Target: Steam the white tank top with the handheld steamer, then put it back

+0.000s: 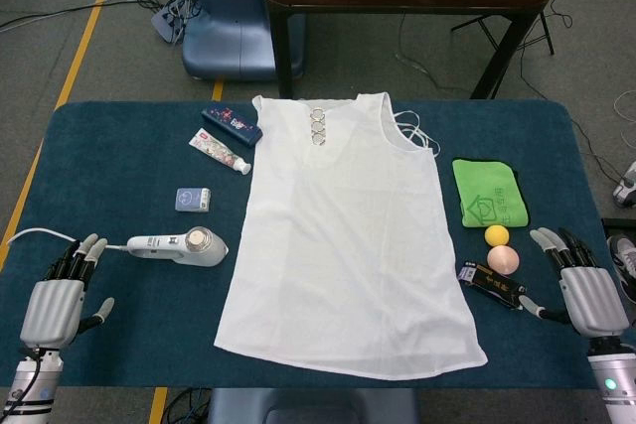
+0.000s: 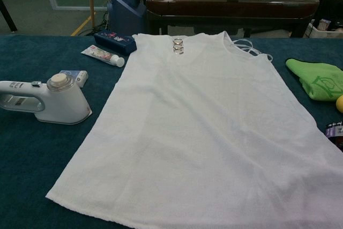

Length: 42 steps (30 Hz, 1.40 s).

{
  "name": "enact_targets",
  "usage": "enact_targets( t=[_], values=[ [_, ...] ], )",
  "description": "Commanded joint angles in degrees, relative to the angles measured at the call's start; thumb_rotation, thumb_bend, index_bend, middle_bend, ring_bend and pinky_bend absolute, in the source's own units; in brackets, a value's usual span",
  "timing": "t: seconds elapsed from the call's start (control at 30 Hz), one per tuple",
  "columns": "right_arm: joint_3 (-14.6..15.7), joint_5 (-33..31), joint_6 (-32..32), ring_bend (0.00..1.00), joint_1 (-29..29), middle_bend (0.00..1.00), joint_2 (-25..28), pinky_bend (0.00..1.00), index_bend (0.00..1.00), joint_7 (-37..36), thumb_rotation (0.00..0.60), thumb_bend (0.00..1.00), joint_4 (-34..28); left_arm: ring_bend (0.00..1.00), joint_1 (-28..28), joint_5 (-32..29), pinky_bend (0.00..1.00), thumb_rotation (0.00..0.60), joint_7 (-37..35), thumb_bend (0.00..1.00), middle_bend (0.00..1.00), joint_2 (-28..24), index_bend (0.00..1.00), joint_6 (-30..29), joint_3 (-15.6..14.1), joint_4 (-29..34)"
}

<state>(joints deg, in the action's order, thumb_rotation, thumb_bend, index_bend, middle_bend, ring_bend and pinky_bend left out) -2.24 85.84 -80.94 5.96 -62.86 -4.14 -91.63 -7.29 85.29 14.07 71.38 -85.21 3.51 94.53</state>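
My left hand (image 1: 55,305) rested at the lower left of the head view, fingers apart and holding nothing, the fingertips (image 1: 91,244) just short of the steamer's handle end. My right hand (image 1: 586,295) lay at the lower right, fingers likewise spread and empty, near a small dark packet (image 1: 492,287).

The steamer (image 1: 181,245) lay left of centre on the blue table (image 1: 119,156), its handle pointing toward my left hand, its white cord (image 1: 35,235) trailing off to the left edge. In the chest view it showed a loop handle (image 2: 21,96) and a broad flat base. I judged it rigid, smooth plastic, moderately heavy if filled with water, and best taken by wrapping around that handle, with the cord likely to drag.

The tank top (image 1: 348,235) lay flat across the middle of the frame, neckline at the top. It looked thin, soft and light, so I expected it to bunch or slide under pressure.
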Motion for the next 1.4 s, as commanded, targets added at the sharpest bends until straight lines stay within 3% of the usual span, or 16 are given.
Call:
enact_targets(
  t=[0.03,0.27,0.57,0.83,1.4],
  values=[
    [0.1,0.2,0.1,0.03,0.1,0.13,0.1,0.09,0.02,-0.1,0.600,0.12,-0.1,0.04,0.0,0.0,0.16,0.600,0.0,0.23,0.05,0.1,0.00,-0.1,0.0,-0.1],
    [-0.4,1.4,-1.2,0.03,0.2,0.13,0.6,0.09,0.02,-0.5,0.600,0.12,-0.3,0.04,0.1,-0.1,0.16,0.600,-0.7,0.23,0.05,-0.1,0.00,-0.3,0.1,0.1],
    [-3.5,3.0,-5.6,0.03,0.9,0.13,3.5,0.09,0.02,2.8,0.600,0.12,-2.6,0.05,-2.5,-0.4,0.16,0.600,-1.7,0.23,0.05,-0.2,0.00,2.9,1.2,0.8],
    [-5.2,2.8,-6.5,0.03,1.5,0.13,6.4,0.09,0.02,5.8,0.600,0.12,-6.4,0.05,-6.7,-4.0,0.16,0.600,-1.1,0.23,0.05,2.4,0.00,8.9,3.2,0.4],
    [-4.7,2.4,-6.7,0.03,1.0,0.13,6.9,0.09,0.02,4.7,0.600,0.12,-6.7,0.04,-14.4,-11.3,0.16,0.600,3.5,0.23,0.05,10.8,0.00,16.3,6.8,-6.6]
  ],
)
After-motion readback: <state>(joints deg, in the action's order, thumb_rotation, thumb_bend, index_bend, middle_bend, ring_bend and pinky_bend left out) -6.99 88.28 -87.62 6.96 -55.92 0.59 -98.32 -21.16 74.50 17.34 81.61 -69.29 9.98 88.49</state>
